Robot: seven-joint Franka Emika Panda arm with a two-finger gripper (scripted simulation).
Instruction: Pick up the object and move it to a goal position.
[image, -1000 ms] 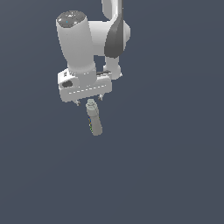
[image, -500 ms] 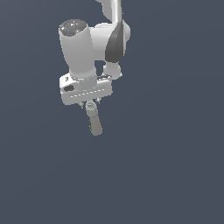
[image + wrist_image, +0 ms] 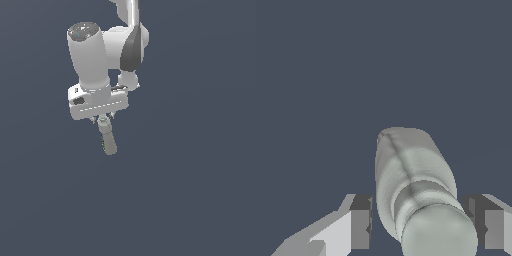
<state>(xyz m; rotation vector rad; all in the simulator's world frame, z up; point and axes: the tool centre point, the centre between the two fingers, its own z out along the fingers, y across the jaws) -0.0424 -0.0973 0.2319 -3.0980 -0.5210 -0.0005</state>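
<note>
The tool [image 3: 418,227] sits with its two fingers [image 3: 360,227] spread on either side of the object's [image 3: 411,175] capped neck. In the wrist view there is a clear gap at one pad, while the other looks close to the neck or perhaps touching; I cannot tell for sure whether it is clenched yet, but it reads as released.

In the exterior view the tool [image 3: 102,119] points down, and the object [image 3: 107,140] runs out from under it toward about 5 o'clock, its far end free and small coloured marks on one side. The grey ground around it shows no bench edge and no goal marker.

The step in hand looks like closing on the neck. To do it well, centre the neck between the pads first, so neither finger shoves it sideways. Grip squarely on the neck, since the rounded cap could slip out. Lift only once the hold is firm.
</note>
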